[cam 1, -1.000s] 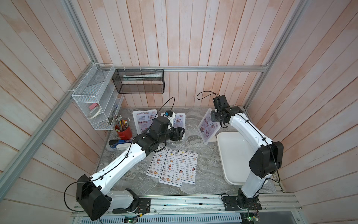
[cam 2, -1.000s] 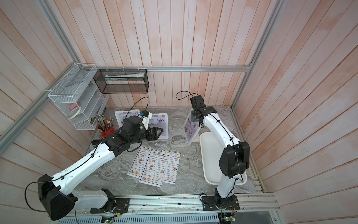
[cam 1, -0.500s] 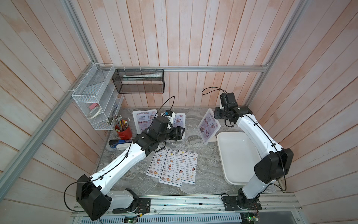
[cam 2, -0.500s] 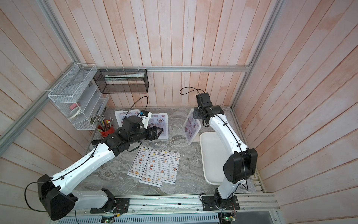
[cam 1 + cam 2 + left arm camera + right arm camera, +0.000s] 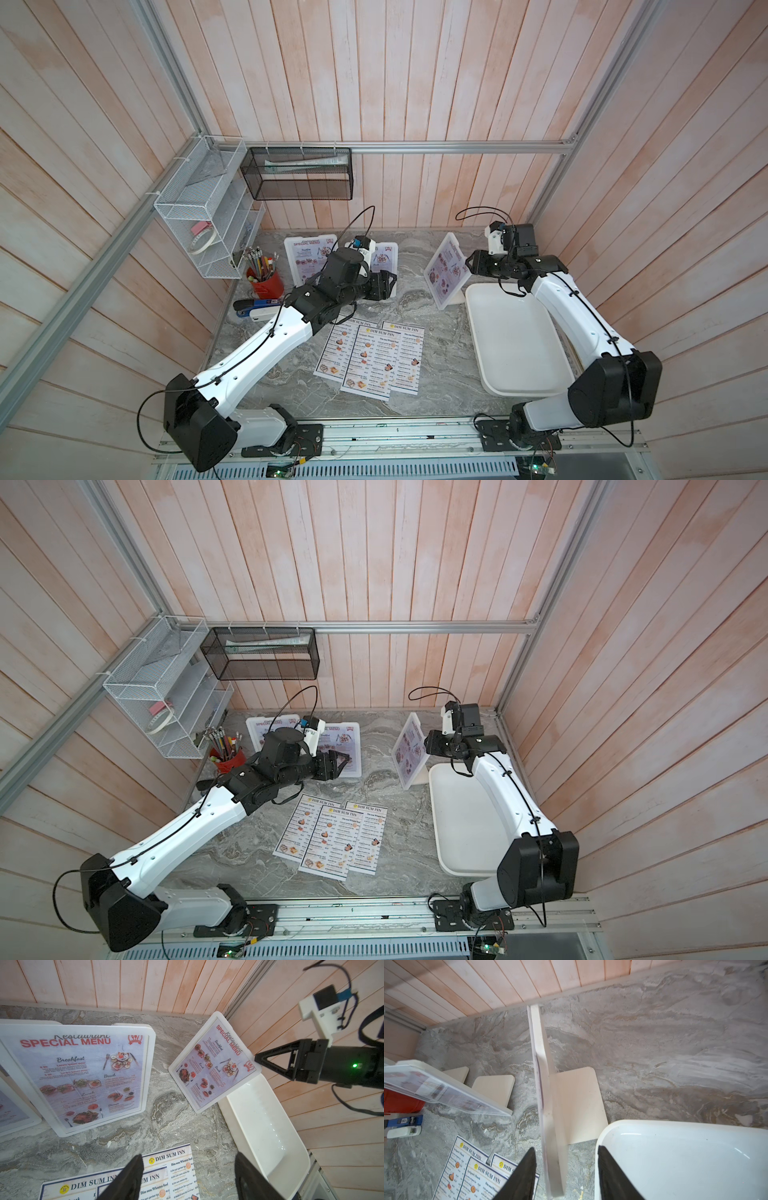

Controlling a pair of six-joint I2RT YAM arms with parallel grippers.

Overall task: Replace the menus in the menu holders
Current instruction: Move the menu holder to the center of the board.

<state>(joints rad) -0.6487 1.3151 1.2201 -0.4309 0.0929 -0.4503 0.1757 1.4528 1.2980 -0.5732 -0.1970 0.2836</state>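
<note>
Three menu holders stand on the marble table, each with a lilac SPECIAL MENU sheet inside. One holder (image 5: 305,255) is at the back left. A second holder (image 5: 79,1076) beside it is half hidden by my left arm in both top views. The third holder (image 5: 446,270) (image 5: 409,750) stands turned beside the tray. My right gripper (image 5: 471,264) (image 5: 566,1147) is open, its fingers either side of that holder's edge (image 5: 548,1105) with gaps on both sides. Three DIM SUM INN menus (image 5: 374,357) (image 5: 170,1167) lie overlapping at the centre front. My left gripper (image 5: 388,284) (image 5: 189,1169) hovers open and empty above them.
A shallow white tray (image 5: 515,340) (image 5: 469,820) lies on the right under my right arm. A red pencil cup (image 5: 264,278) and a blue stapler (image 5: 249,309) sit at the left edge. A white wire rack (image 5: 199,232) and a black mesh basket (image 5: 299,174) hang on the walls.
My right gripper has opened and let go of the right-hand holder, but its fingers are still either side of the holder's edge. The holder stands on its own. The left arm has not moved.
</note>
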